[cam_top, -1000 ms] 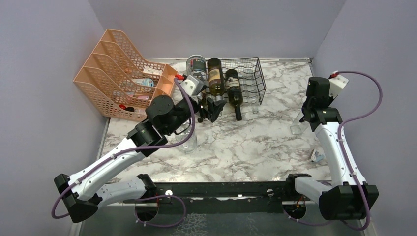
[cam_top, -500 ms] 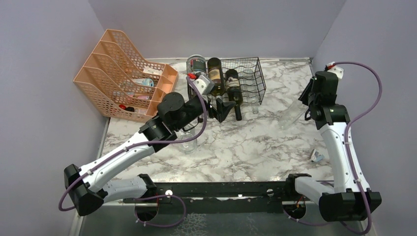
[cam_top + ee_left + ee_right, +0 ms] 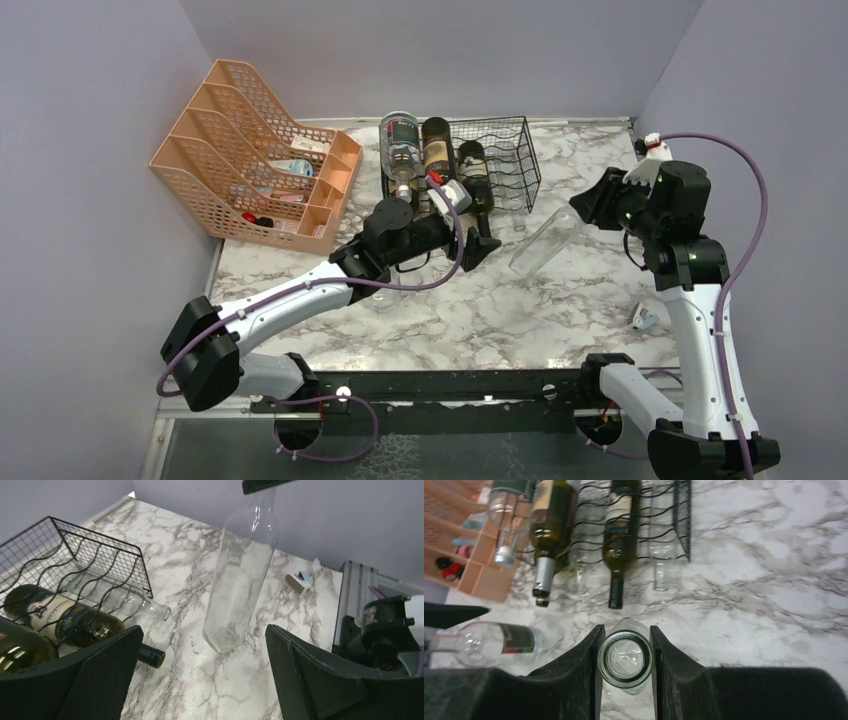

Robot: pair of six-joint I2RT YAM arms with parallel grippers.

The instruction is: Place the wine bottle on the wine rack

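Observation:
The wine rack [image 3: 505,160] is a black wire box at the back centre. It holds a clear labelled bottle [image 3: 400,140] and two dark bottles [image 3: 437,150]. My right gripper [image 3: 592,208] is shut on the neck of an empty clear wine bottle [image 3: 540,243], which hangs tilted above the table, to the right of the rack's front. The right wrist view shows its mouth [image 3: 625,660] between the fingers. My left gripper [image 3: 482,243] is open and empty in front of the rack. The left wrist view shows the bottle [image 3: 242,570] beyond its open fingers [image 3: 320,675], not touching them.
A peach-orange mesh file organizer [image 3: 250,170] stands at the back left. Another clear bottle with a dark label [image 3: 489,642] lies on the marble table under my left arm. A small object [image 3: 645,318] lies near the right edge. Walls stand close on three sides.
My right arm has swung left and carried the clear bottle, tilted, from the right side towards the rack's front. My left arm has stretched out to the right, towards that bottle.

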